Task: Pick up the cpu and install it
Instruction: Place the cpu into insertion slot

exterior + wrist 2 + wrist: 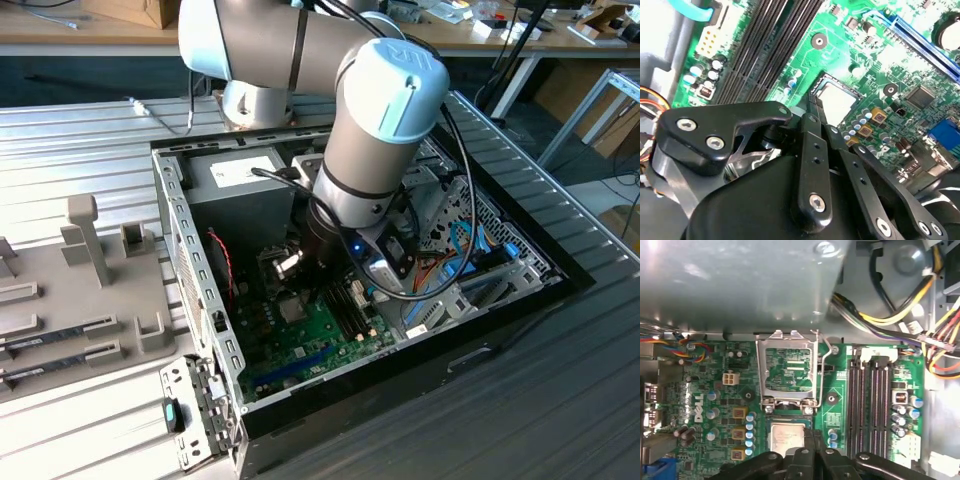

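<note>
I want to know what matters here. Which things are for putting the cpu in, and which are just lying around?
For the job: cpu, lying in its socket; open socket frame; motherboard; gripper, right by the cpu.

Just lying about: memory sticks on the grey tray; grey box with white label; coloured cables.

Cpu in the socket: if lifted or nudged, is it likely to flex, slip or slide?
Probably stiff: the cpu is a flat square with a metal top. Possibly slippery to grip, since that top looks smooth and shiny in both wrist views. Unlikely to slide when pushed, as it appears to lie inside the socket rim.
</note>
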Motion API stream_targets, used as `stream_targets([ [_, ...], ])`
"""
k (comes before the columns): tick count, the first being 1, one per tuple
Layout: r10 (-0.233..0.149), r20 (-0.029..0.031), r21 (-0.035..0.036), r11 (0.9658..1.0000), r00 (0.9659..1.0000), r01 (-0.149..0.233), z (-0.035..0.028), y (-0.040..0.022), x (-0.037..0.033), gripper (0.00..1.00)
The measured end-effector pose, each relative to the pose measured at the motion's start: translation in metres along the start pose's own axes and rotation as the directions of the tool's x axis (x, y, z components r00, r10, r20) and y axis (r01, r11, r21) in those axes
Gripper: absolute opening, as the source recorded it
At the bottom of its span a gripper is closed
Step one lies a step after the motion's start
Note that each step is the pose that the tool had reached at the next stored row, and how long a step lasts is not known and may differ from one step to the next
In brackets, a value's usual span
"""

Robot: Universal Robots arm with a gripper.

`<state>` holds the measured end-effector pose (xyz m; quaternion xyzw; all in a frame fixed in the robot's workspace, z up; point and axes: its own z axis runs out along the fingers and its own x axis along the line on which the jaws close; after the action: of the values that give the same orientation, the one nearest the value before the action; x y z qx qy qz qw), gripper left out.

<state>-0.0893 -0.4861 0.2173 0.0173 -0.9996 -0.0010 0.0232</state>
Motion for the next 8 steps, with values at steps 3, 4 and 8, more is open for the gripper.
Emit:
stream_targets([
  [3,0.000,-0.0010,-0.0049,1.0000,1.0000,0.000,-0.0035,-0.0007,-0.0048,0.11],
  [4,0.000,-0.0014,-0.0067,1.0000,1.0000,0.000,-0.0041,-0.0009,-0.0065,0.11],
  [8,-0.001,-0.0026,-0.0116,0.9999,1.0000,0.000,-0.0101,-0.0013,-0.0127,0.11],
])
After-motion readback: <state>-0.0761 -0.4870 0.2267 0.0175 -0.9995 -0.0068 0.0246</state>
